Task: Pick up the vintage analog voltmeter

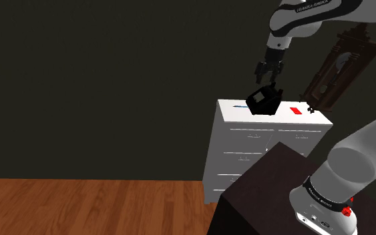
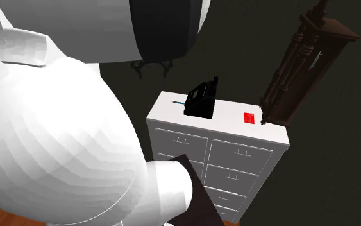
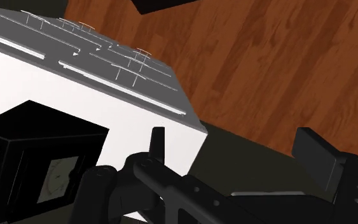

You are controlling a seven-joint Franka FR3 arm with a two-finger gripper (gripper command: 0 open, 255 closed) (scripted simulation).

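- One black voltmeter (image 1: 263, 100).
- One white chest of drawers (image 1: 246, 143).
- One flat red item (image 1: 296, 110).
- One thin blue item (image 1: 240, 106).
- One tall dark wooden piece (image 1: 343, 63).
- One dark stand (image 1: 266, 193).
- One white arm (image 1: 306, 17) with one black gripper (image 1: 269, 79); two fingers (image 3: 157, 143).

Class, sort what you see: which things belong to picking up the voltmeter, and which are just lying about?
Job in hand: black voltmeter; open hand near it; white dresser it sits on.
Lying about: flat red item; thin blue item; dark wooden case.
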